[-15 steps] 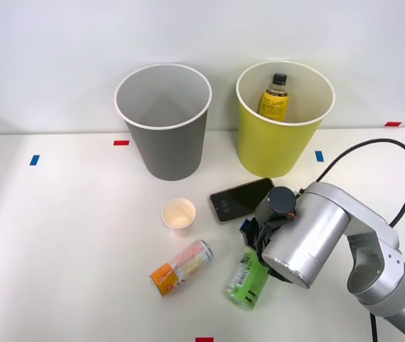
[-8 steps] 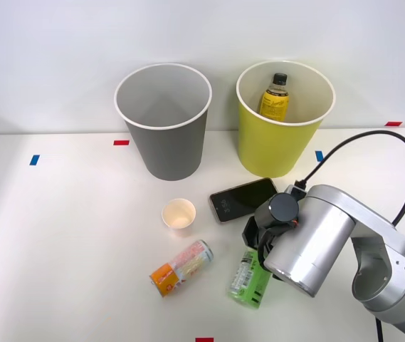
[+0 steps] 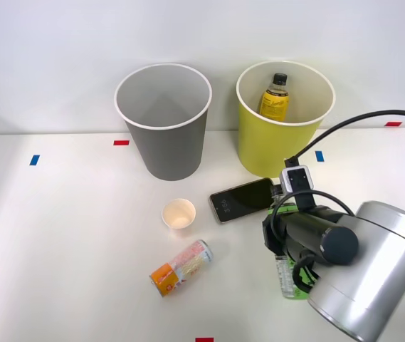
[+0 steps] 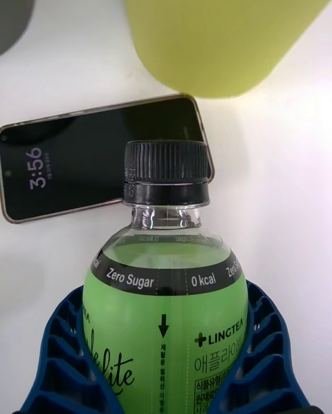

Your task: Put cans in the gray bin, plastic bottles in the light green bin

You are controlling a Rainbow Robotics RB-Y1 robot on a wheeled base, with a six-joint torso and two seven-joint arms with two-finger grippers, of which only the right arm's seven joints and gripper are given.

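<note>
Amber bottle (image 3: 275, 97) already in light green bin (image 3: 277, 153); right gripper (image 4: 164, 379) clamped on green bottle (image 4: 166, 303) (not binned yet); can (image 3: 181, 268) left on table, gray bin (image 3: 165, 153) waiting

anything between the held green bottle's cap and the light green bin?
Yes: the wrist view shows the phone lying flat on the table, its corner just behind the green bottle's cap, short of the light green bin. The right gripper clamps the bottle.
</note>
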